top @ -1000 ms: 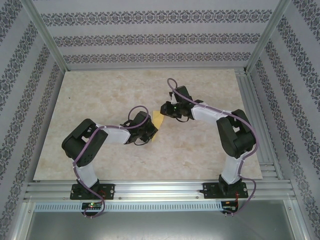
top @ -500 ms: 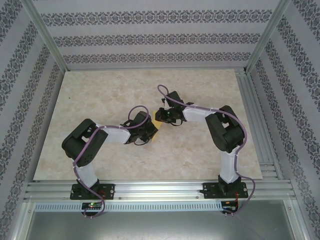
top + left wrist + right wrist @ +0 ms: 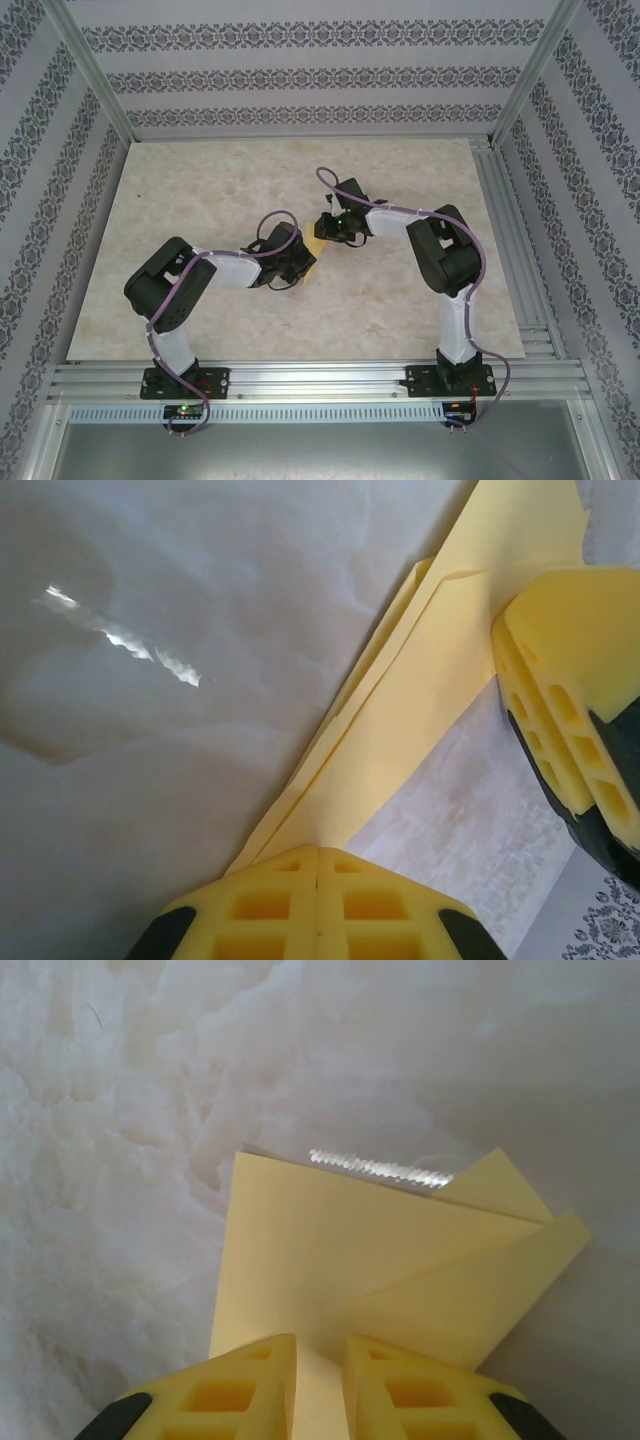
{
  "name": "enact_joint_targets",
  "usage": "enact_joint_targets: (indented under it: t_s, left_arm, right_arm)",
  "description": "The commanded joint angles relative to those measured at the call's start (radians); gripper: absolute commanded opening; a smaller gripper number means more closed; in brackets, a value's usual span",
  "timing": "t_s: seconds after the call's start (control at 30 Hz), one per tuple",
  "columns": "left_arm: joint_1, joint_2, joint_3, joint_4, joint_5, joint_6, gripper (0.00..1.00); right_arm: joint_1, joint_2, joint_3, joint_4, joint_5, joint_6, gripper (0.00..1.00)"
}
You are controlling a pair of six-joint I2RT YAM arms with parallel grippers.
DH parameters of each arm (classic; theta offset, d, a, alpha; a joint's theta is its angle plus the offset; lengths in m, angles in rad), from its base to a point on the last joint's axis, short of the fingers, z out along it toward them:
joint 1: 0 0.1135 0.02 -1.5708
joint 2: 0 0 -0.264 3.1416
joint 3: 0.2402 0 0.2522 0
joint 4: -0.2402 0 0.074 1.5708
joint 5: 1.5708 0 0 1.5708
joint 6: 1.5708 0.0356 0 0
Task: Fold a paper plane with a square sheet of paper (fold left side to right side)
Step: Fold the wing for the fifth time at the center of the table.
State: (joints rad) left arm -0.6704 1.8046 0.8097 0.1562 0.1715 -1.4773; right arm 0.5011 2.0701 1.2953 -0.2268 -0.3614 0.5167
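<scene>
paper (image 3: 380, 1250) is thin matte yellow stock, smooth with crisp creases. my finger pads (image 3: 260, 905) are matte yellow moulded plastic with a pocketed lattice. table (image 3: 150, 780) is a pale marble-look top, smooth and glossy with glare; frame rail (image 3: 320, 380) is ribbed bare aluminium.

Evenly bright, diffuse, faint shadows. Glare streak on table (image 3: 150, 780) toward ten o'clock at left wrist; blurred at six.
</scene>
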Motion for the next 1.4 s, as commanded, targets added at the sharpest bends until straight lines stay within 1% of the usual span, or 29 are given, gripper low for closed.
enact_joint_targets:
  t_s: [0.0,0.43,0.8,0.93,1.13,1.27,1.37]
  left_arm:
    - [-0.013,0.056,-0.032,-0.150,0.002,0.014,0.00]
    - [-0.018,0.056,-0.035,-0.142,0.003,0.012,0.00]
    - [-0.025,0.059,-0.042,-0.123,0.007,0.003,0.00]
    - [-0.030,0.061,-0.044,-0.119,0.006,-0.001,0.00]
    - [-0.034,0.057,-0.046,-0.107,0.008,-0.003,0.00]
    - [-0.035,0.048,-0.032,-0.091,0.016,0.008,0.00]
    - [-0.035,0.031,0.008,-0.102,0.022,0.052,0.00]
  right_arm:
    - [-0.044,0.038,0.039,-0.008,0.067,-0.042,0.21]
    - [-0.102,0.097,0.129,-0.079,0.099,-0.075,0.22]
    - [-0.158,0.138,0.203,-0.117,0.098,-0.084,0.22]
    - [-0.176,0.139,0.219,-0.126,0.077,-0.073,0.22]
    - [-0.192,0.097,0.221,-0.136,0.081,-0.081,0.23]
    - [-0.193,0.023,0.198,-0.157,0.098,-0.099,0.23]
    - [-0.193,-0.051,0.150,-0.173,0.124,-0.104,0.26]
